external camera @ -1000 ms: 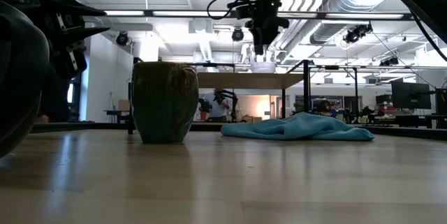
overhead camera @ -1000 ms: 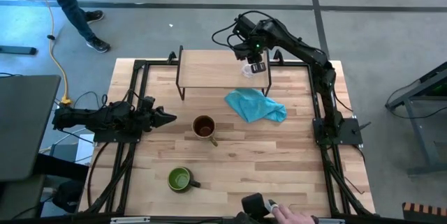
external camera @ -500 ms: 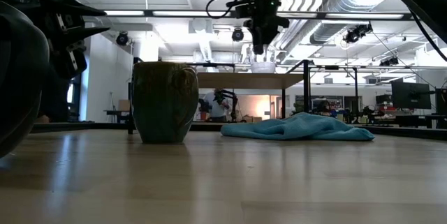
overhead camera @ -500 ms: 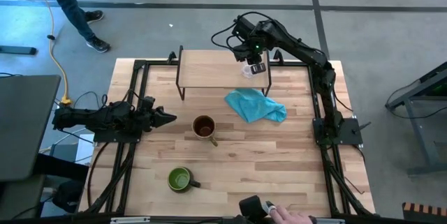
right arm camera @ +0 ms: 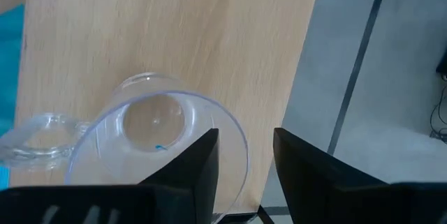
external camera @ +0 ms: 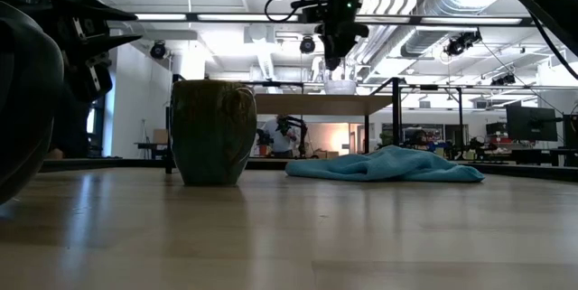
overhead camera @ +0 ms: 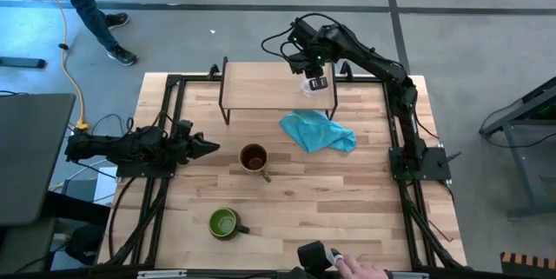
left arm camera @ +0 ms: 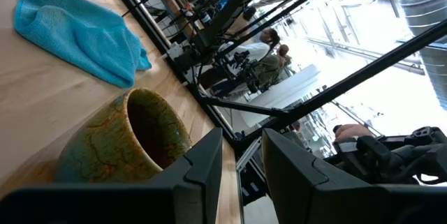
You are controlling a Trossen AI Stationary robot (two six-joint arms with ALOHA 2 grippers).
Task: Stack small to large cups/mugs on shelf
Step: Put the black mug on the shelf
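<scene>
Wooden counter (overhead camera: pixel 287 218) carries the shelf (overhead camera: pixel 261 83) at its far edge; on the shelf's right end stands the clear glass cup (overhead camera: pixel 310 86), and the right gripper (overhead camera: pixel 314 80) hangs above it, fingers open, not gripping. Left gripper (overhead camera: pixel 207 147) waits at the counter's left, fingers slightly apart, empty

One camera looks straight down on the wooden tabletop (overhead camera: pixel 287 201); another sits level at its surface. Both share the crumpled turquoise cloth (overhead camera: pixel 317 131) (external camera: pixel 388 165).
</scene>
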